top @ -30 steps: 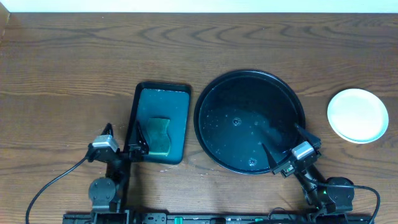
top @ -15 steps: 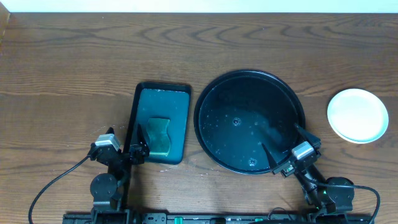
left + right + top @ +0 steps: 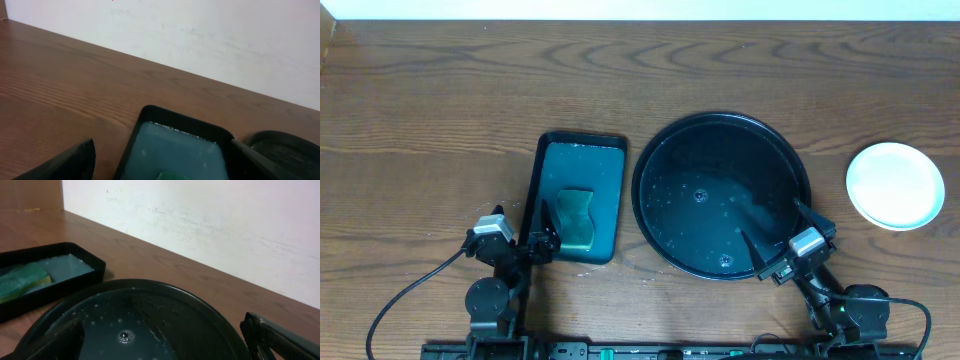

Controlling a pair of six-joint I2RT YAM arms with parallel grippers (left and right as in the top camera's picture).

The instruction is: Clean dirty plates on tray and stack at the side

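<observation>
Glossy black tray (image 3: 638,180), flecked with pale droplets; near-white plates (image 3: 895,185), faintly mint at the edge; black-rimmed teal dish (image 3: 582,165) with green-and-yellow sponge (image 3: 578,222); brown wood-grain table (image 3: 440,120); my right gripper (image 3: 772,220) black.

One wooden table (image 3: 440,100) holds two trays: one round black tray (image 3: 700,150) at centre right of the overhead frame and one dark teal rectangular tray (image 3: 582,165) just left of centre. One green-and-yellow sponge (image 3: 576,218) lies in the rectangular tray. At the right edge, one pale round plate (image 3: 895,185) shows from above; whether more lie stacked beneath it cannot be told. Water droplets (image 3: 730,205) speckle the black tray, too many to count. Two grippers reach in from the bottom edge, one left gripper (image 3: 542,232) and one right gripper (image 3: 772,220), each with two dark fingers (image 3: 280,337).
</observation>
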